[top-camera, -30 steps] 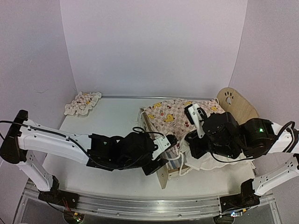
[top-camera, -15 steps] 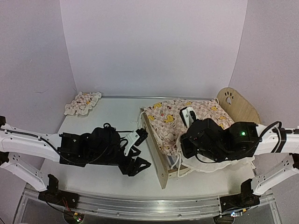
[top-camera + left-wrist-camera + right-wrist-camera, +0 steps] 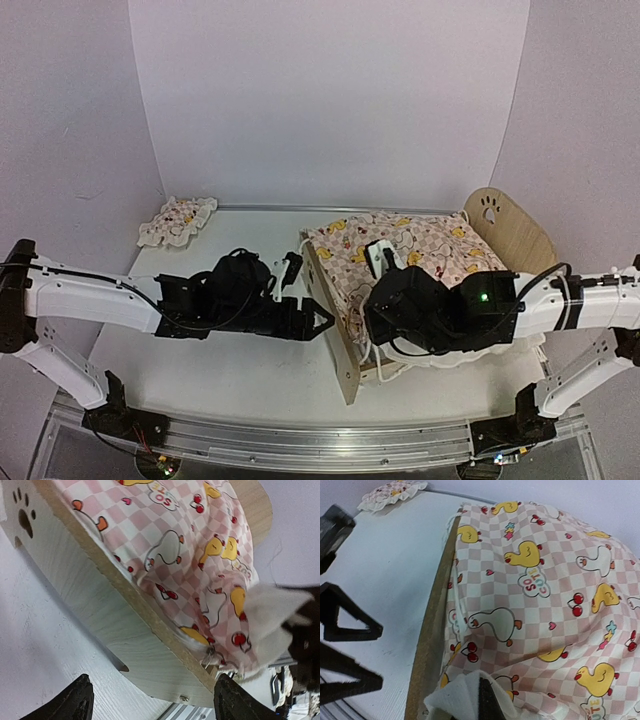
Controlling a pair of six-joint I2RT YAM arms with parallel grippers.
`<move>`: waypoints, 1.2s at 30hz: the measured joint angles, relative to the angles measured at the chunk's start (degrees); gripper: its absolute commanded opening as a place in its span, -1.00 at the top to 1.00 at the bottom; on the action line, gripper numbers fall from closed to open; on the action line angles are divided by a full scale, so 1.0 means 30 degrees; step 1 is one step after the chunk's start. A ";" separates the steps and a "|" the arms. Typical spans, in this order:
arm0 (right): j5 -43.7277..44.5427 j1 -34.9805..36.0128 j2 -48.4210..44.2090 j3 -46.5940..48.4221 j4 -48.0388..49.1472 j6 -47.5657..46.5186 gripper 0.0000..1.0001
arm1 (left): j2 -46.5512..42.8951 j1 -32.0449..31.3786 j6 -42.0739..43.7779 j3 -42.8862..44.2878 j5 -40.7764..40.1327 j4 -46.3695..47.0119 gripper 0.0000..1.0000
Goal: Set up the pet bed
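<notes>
The pet bed [image 3: 345,375] is a light plywood frame at centre right, with a paw-print headboard [image 3: 505,225] at its far end. A pink checkered duck-print cover [image 3: 430,245] lies draped over it. My right gripper [image 3: 372,338] is at the bed's near left corner. In the right wrist view it [image 3: 482,700] is shut on the cover's [image 3: 545,580] white ruffled edge. My left gripper [image 3: 318,322] stands open just left of the footboard. In the left wrist view it [image 3: 155,702] faces the footboard [image 3: 100,615] with nothing between its fingers [image 3: 80,700], apart from the wood.
A small matching ruffled pillow [image 3: 177,220] lies at the table's back left corner, also in the right wrist view [image 3: 392,491]. White walls close in the table on three sides. A metal rail [image 3: 300,440] runs along the near edge.
My left gripper has opened wide and come off the bed's near corner, drawing back left and then nearing the footboard. The right arm has shifted left along the bed, still gripping the cover.
</notes>
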 measured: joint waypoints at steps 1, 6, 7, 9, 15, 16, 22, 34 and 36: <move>-0.0408 0.0182 -0.0022 -0.0087 0.0015 0.0117 0.64 | 0.0066 0.0189 -0.0583 0.0000 0.0022 0.0007 -0.71; -0.3803 0.0743 -0.0408 -0.0357 -0.0160 0.0641 0.04 | 0.0299 0.1596 -0.2827 -0.0015 0.0867 0.0852 -0.72; -0.4444 0.0678 -0.0481 -0.0357 -0.0379 0.0692 -0.11 | 0.0495 0.1887 -0.3104 -0.0015 0.1158 0.1202 -0.73; -0.5435 0.0430 -0.0685 -0.0313 -0.1093 0.0794 -0.30 | 0.1013 0.2310 -0.3555 -0.0015 0.1639 0.1945 -0.73; -0.7286 -0.0306 -0.2229 -0.0175 -0.4102 0.0036 -0.79 | 0.2135 0.2718 -0.3854 -0.0029 0.2565 0.2980 -0.75; -0.7468 -0.0328 -0.2419 -0.0138 -0.4554 -0.0204 -0.82 | 0.2135 0.2769 -0.3825 -0.0036 0.2579 0.3060 -0.75; -0.7927 0.0270 -0.2091 0.0197 -0.6448 -0.3847 -0.87 | 0.1909 0.3322 -0.3315 -0.0641 0.2608 0.3861 -0.75; -0.4605 0.1129 0.2951 0.1122 -0.5923 -0.9187 -0.56 | -0.2004 0.3373 -0.2812 -0.3570 0.1698 0.3956 -0.76; -0.4452 0.0984 0.3053 0.1151 -0.5515 -0.9369 -0.52 | -0.2353 0.3373 -0.2783 -0.3810 0.1515 0.4014 -0.76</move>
